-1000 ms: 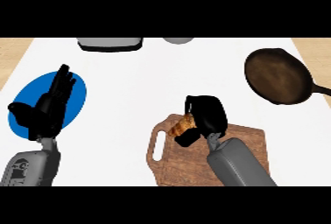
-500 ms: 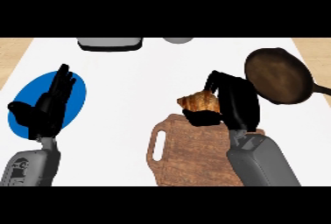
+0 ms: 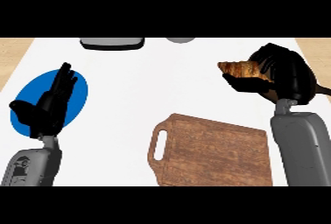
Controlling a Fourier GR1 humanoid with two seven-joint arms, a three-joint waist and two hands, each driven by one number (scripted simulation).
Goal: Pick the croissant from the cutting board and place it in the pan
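Observation:
My right hand [image 3: 281, 74] is curled round a golden-brown croissant [image 3: 241, 68], holding it up at the right, beyond the far right corner of the wooden cutting board [image 3: 213, 151]. The board lies bare at the lower middle, its handle slot on the left. The dark pan [image 3: 321, 89] is almost wholly hidden behind the right hand; only a sliver shows at the right edge. My left hand [image 3: 48, 105] rests open with fingers up at the left, over a blue plate.
A blue plate [image 3: 81, 89] lies at the left under the left hand. At the counter's far edge sit a grey rectangular container [image 3: 111, 43] and a grey round object [image 3: 181, 40]. White counter top stretches between the plate and the board.
The right hand has lifted the croissant off the cutting board and carried it up and to the right, over the pan. The left hand has stayed still.

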